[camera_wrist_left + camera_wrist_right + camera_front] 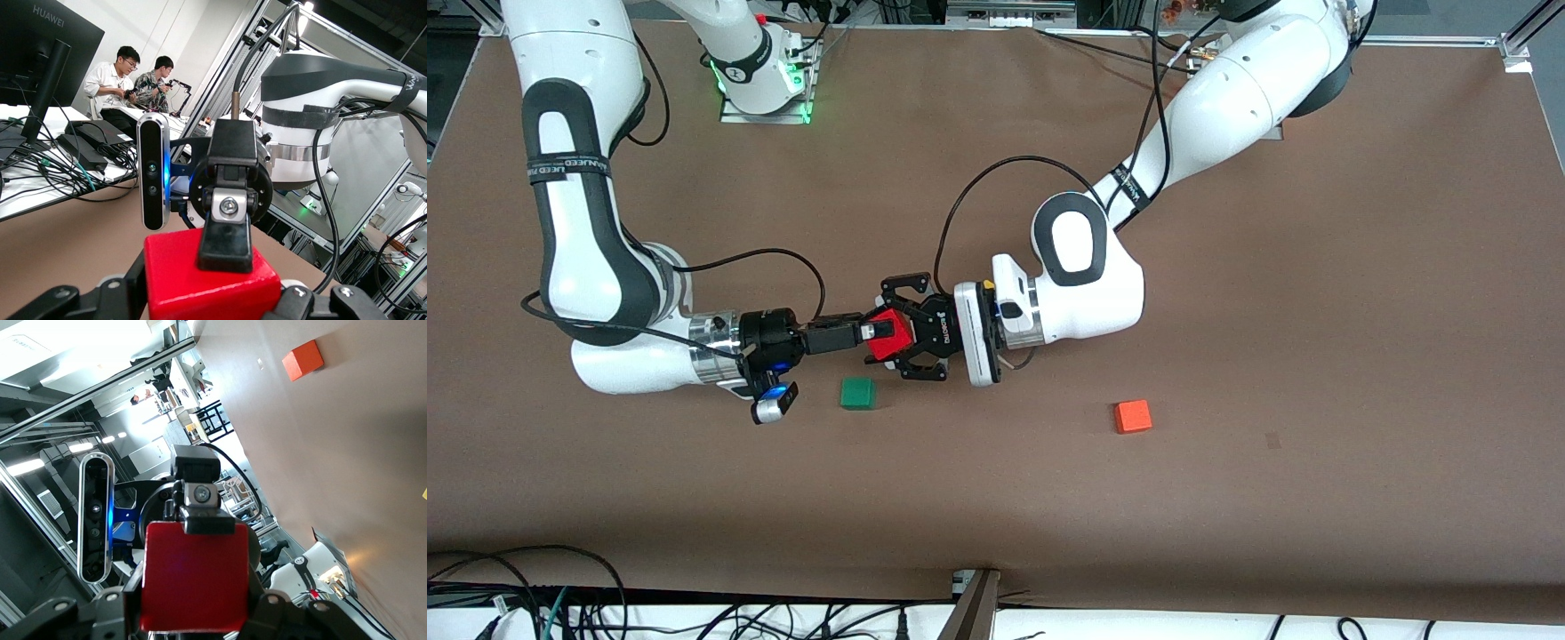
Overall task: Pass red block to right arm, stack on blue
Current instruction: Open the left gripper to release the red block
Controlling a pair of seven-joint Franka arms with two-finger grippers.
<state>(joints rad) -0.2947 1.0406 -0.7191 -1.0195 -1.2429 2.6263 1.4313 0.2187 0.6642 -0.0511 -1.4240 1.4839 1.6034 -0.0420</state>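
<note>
The red block [891, 339] hangs in the air over the middle of the table, held from both ends. My left gripper [898, 332], the black spread-fingered claw, is shut on the red block [210, 283] from the left arm's end. My right gripper [877, 343], slim and straight, is shut on the same block from the right arm's end. One of its fingers [225, 243] presses flat on a face of the block. In the right wrist view the red block [193, 577] fills the space between the jaws. The blue block is out of view.
A green cube [858, 393] lies on the brown table [1227, 498], a little nearer to the front camera than the meeting grippers. An orange cube [1132, 416] lies toward the left arm's end. Cables run along the table's near edge.
</note>
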